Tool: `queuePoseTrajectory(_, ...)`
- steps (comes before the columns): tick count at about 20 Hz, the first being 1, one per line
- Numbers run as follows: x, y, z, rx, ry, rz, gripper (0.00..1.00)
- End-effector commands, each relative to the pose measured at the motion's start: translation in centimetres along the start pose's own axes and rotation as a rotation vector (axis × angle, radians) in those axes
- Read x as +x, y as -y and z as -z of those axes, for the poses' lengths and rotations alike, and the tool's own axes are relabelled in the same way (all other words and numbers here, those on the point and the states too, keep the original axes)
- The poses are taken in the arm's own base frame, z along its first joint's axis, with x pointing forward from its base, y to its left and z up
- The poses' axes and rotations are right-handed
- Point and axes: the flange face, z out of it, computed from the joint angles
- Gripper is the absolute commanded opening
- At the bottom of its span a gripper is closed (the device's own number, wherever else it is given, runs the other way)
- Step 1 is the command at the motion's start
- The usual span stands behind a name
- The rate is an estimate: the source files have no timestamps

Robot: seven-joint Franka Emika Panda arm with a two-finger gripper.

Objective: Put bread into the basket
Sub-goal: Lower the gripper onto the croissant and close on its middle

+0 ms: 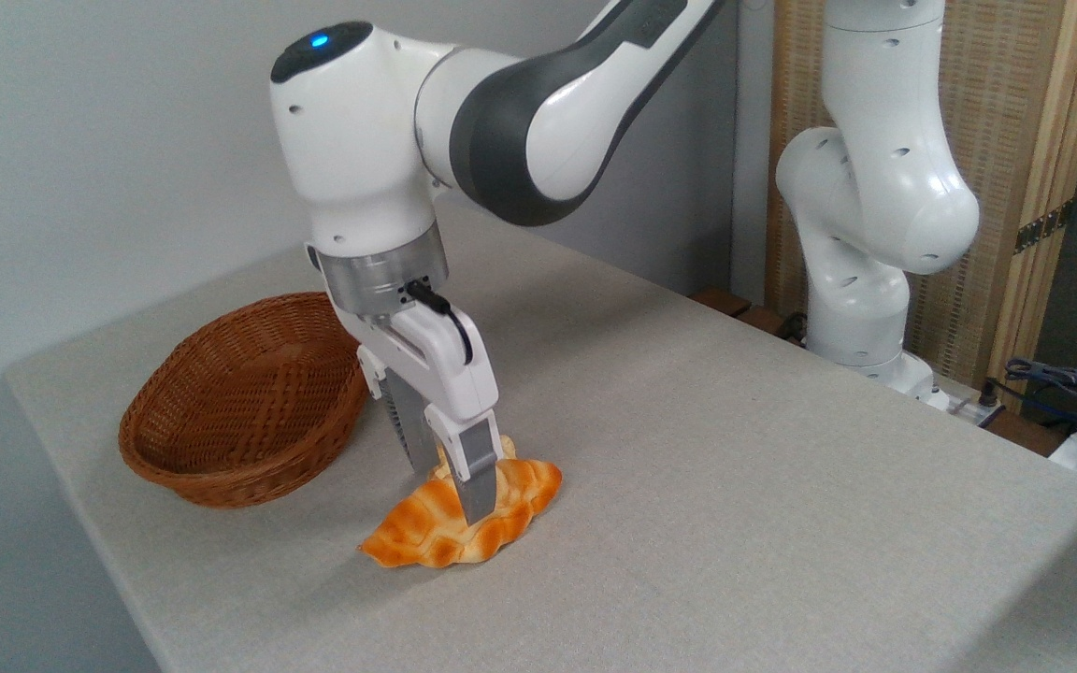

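The basket (244,402), an oval of reddish-brown wicker with flaring sides, sits on the left part of the grey table (735,449), toward the far left corner, and nothing lies inside it. Just right of the basket's rim the gripper (445,481) points straight down from the white arm (464,131), its 2 grey fingers (476,477) spread apart. The near finger stands in front of the bread (450,523), crossing its middle, while the far finger drops behind the loaf; the jaws straddle the bread and look released, though whether the pads touch its crust cannot be told from this angle. The bread, a glossy orange-brown croissant shape with paler ridges and pointed ends, lies flat on the table, near side of the gripper, to the right of the basket and apart from it. A sliver of a pale-golden bun (505,446) peeks out behind the fingers, just beyond the bread's far edge. A black cable (450,322) loops along the gripper's white body. Further right, at the table's far edge, the arm's white base column (861,215) rises in front of a woven screen (1015,140) with a wooden frame. At the far right edge a tangle of cables (1071,383) lies off the table.
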Motion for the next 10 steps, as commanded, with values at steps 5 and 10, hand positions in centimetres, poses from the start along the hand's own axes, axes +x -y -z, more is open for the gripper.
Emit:
queuePoseTrajectory(5, -0.7, 1.9, -1.1, 0.028, -0.003, -0.008, 0.71)
queuePoseTrajectory(10, -0.5, 2.0, -2.3, 0.017, 0.015, -0.02, 0.43)
